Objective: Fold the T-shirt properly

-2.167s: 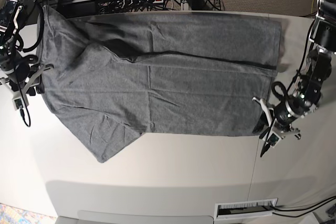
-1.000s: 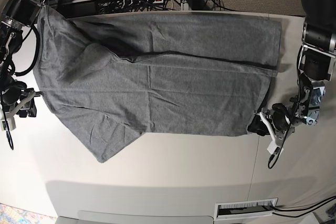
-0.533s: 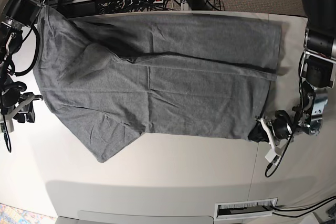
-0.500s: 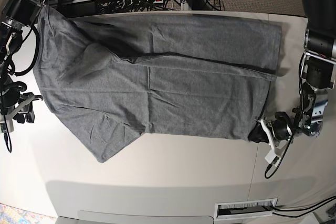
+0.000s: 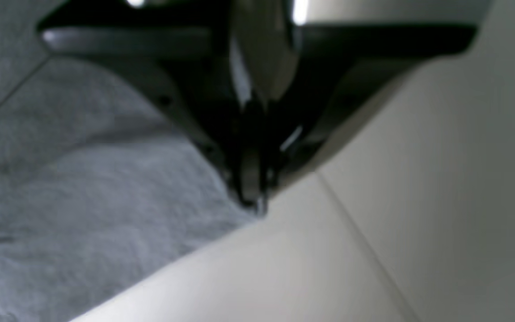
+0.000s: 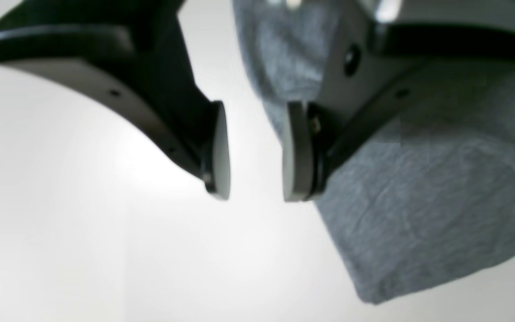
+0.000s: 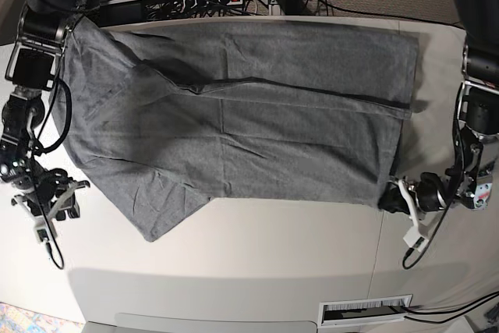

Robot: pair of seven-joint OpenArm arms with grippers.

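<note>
the left gripper (image 5: 253,197) has now clamped the t-shirt (image 7: 234,115) hem corner; right gripper (image 6: 251,152) gapes, empty, newly lowered beside the sleeve, so folding can start.

No writing, label, brand, number or sign can be read in any view: the T-shirt (image 7: 234,115) is plain grey and the table (image 7: 257,247) carries no markings.

Matt heathered cotton T-shirt (image 7: 242,122) on a smooth, matt table (image 7: 257,247).
</note>
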